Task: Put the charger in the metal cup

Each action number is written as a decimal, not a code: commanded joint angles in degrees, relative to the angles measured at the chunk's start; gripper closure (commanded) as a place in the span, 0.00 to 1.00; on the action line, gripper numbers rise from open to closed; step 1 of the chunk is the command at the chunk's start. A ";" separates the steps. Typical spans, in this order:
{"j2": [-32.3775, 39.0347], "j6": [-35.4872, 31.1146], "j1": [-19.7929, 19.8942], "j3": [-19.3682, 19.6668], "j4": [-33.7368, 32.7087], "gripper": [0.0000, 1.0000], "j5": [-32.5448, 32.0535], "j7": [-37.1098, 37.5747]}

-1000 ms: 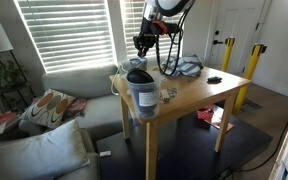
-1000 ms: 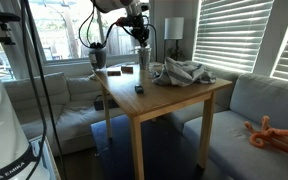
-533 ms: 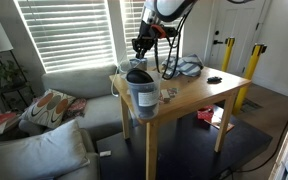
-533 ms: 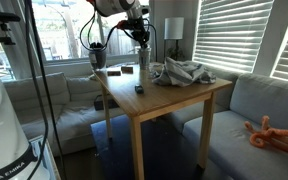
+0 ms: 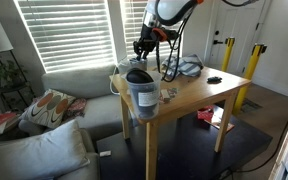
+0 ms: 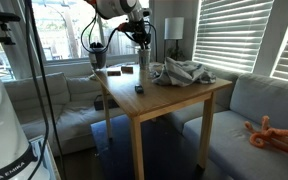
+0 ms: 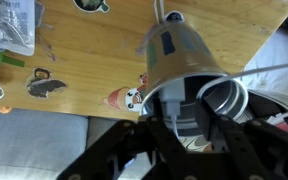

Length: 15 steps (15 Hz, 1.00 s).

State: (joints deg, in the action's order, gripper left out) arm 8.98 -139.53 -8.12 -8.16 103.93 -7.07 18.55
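The metal cup (image 7: 174, 55) stands on the wooden table (image 7: 84, 60), directly under my gripper (image 7: 180, 128) in the wrist view. The gripper is opening to release the white charger (image 7: 172, 102) at the cup's open mouth. The charger's white cable (image 7: 230, 100) loops inside the rim. In both exterior views the gripper (image 5: 141, 46) (image 6: 141, 38) hangs over the table's back edge by the window. The cup can be seen there, but I cannot tell whether the charger touches the cup's bottom.
A large bluish-grey container with a black lid (image 5: 140, 90) stands at the table corner close to the cup. Crumpled plastic or cloth (image 6: 182, 72) and a small black object (image 5: 214, 79) lie on the table. A grey sofa (image 5: 79, 85) flanks the table.
The gripper has shifted only slightly, staying over the cup with the charger in it. Nothing else has moved.
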 commanded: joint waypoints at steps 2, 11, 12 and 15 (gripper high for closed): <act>-2.46 -1.19 -0.68 0.27 -0.09 0.21 1.54 -2.50; -10.20 10.99 -1.27 -0.30 -2.03 0.00 -1.89 1.36; -11.70 14.77 -1.24 -0.56 -2.50 0.00 -2.30 2.25; -15.30 27.04 -1.15 -1.36 -4.38 0.00 -2.55 3.62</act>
State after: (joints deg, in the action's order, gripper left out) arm -2.55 -123.01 -8.85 -8.92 100.90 -8.60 19.74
